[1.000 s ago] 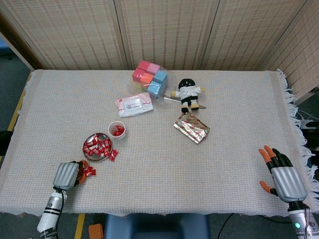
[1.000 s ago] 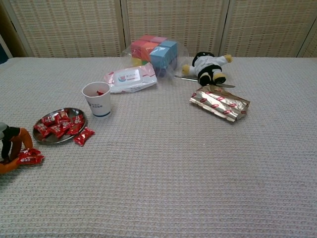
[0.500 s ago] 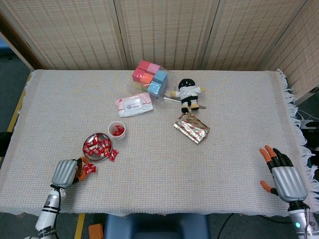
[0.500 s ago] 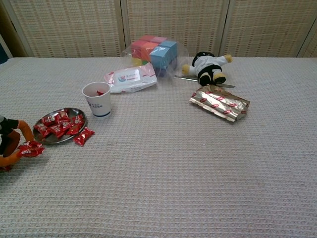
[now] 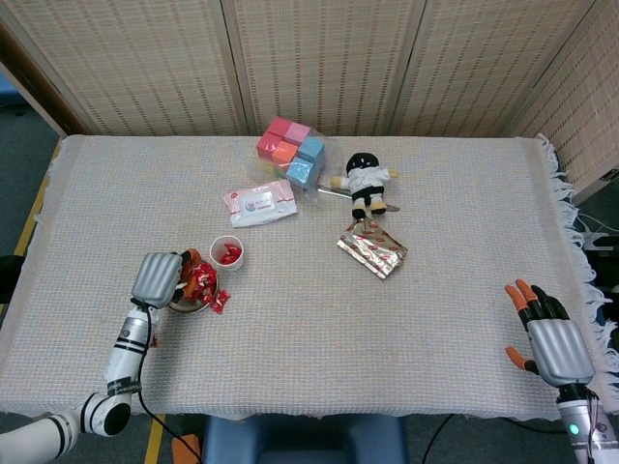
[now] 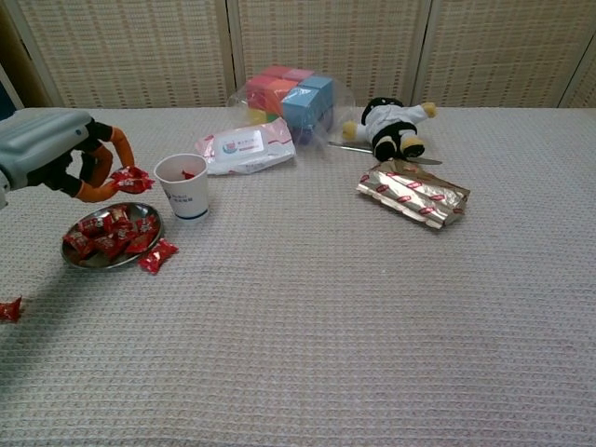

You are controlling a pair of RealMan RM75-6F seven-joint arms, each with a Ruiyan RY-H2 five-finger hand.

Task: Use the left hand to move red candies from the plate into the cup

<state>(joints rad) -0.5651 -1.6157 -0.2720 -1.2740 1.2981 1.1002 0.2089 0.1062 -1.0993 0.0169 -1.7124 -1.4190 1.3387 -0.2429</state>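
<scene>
The left hand [image 6: 56,154] pinches one red candy [image 6: 130,180] above the plate [image 6: 86,261], beside the single cup [image 6: 182,186]; two candies lie loose on the cloth. The right hand [image 5: 553,343] rests, fingers apart.

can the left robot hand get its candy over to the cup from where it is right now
Probably yes. The left robot hand holds a red candy raised above the plate, beside the cup, whose open mouth has nothing over it.

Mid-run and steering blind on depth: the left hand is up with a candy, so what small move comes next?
Probably shift the left hand a little toward the cup: its candy hangs just short of the rim, above the plate, so releasing now would likely miss.
</scene>
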